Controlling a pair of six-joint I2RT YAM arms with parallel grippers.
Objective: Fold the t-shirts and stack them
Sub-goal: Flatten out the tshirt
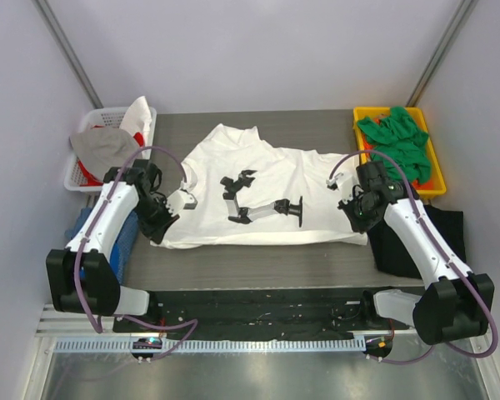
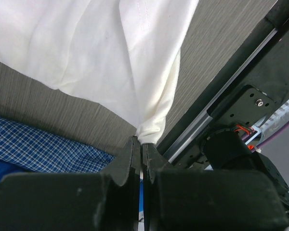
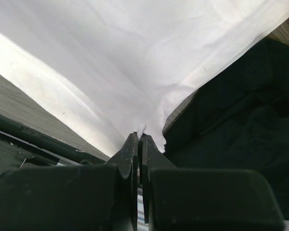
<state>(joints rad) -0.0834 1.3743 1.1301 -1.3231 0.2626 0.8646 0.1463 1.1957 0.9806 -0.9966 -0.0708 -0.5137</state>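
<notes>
Fingers of left gripper (image 2: 140, 147) and right gripper (image 3: 138, 139) clamp the white shirt's (image 1: 267, 179) near corners; soft, light cloth, likely to sag, so corners seem the best hold.

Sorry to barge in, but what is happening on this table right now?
The two arms are handling the white t-shirt, which lies spread across the table. The left pincer is shut on its near left corner and the right pincer is shut on its near right corner, probably ready to fold it. Green shirts sit in the yellow bin at the back right, and a black shirt lies beside the right arm.
</notes>
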